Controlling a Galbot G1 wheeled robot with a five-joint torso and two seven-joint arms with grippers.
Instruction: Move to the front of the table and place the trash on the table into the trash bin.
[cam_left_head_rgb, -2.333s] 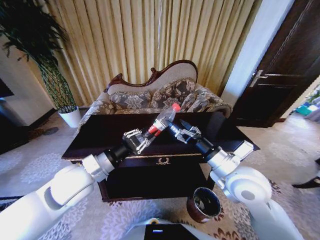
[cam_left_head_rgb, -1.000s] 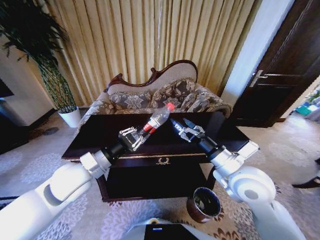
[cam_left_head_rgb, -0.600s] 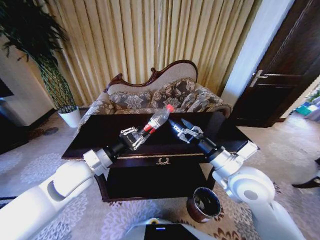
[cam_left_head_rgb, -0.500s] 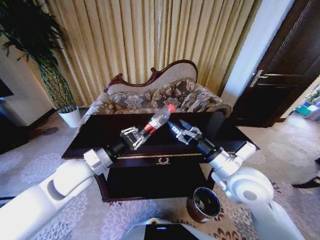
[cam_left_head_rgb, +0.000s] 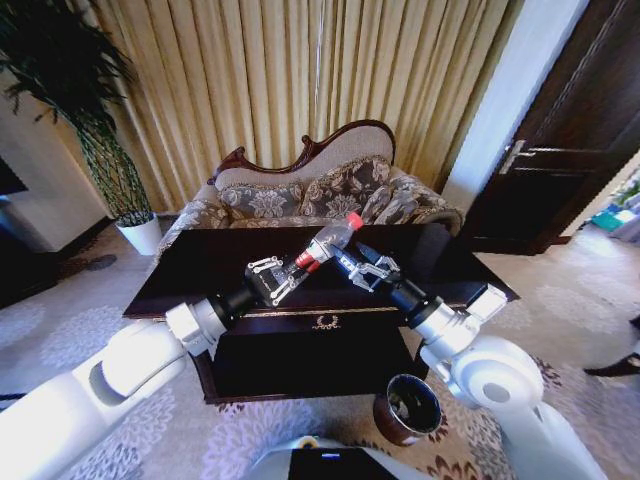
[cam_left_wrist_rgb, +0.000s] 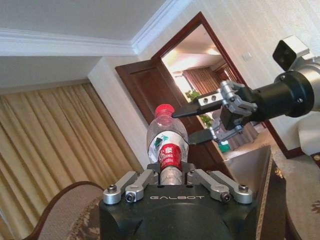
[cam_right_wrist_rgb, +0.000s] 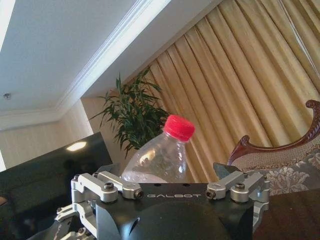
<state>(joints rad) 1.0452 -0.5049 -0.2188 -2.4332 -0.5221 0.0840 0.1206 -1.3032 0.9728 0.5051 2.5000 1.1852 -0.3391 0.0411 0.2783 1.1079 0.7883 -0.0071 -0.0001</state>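
Head view high behind both arms, angled down across the table (cam_left_head_rgb: 200, 262) toward sofa and curtains, 2 wrist views close behind their own fingers, tilted up at ceiling, facing each other, sharing the bottle (cam_left_head_rgb: 327, 243) (cam_left_wrist_rgb: 167, 146) (cam_right_wrist_rgb: 161, 159).

Daylight glows through the curtains (cam_left_head_rgb: 300, 80) behind my counter (cam_left_head_rgb: 200, 262), whose glossy top shows soft glare. My head view bends at its edges. My left wrist view's doorway (cam_left_wrist_rgb: 200, 75) is overexposed.
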